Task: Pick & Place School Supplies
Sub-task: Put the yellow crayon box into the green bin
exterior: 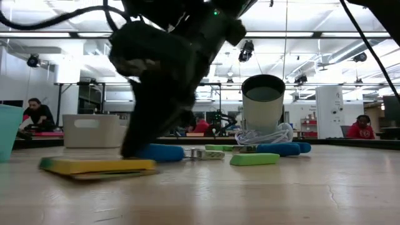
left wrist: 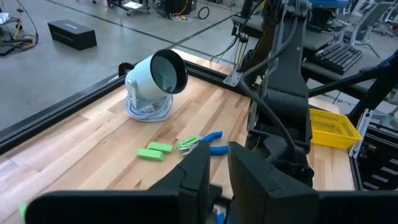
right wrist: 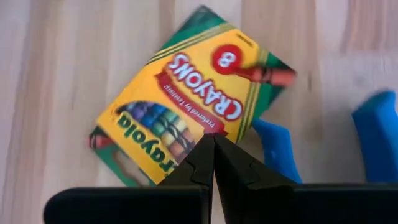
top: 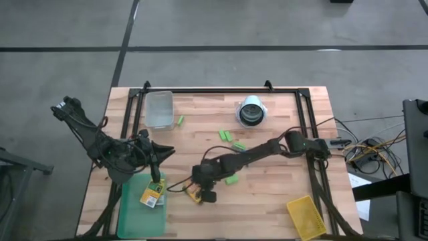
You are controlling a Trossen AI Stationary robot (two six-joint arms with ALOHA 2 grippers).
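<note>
High view showing one crayon box (top: 152, 195) lying on green tray (top: 137, 207), under left gripper (top: 155, 178), fingers looking nearly pressed together. Right gripper (right wrist: 212, 144) hovering over second crayon box (right wrist: 186, 96), fingers pressed together, gripping nothing; pliers (left wrist: 200, 143) and erasers (top: 225, 136) waiting on surface (top: 281, 201).

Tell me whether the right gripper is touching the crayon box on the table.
Cannot tell. In the right wrist view the right gripper, fingers together, overlaps the crayon box, but neither contact nor a gap shows plainly. The low view blocks the meeting point.
</note>
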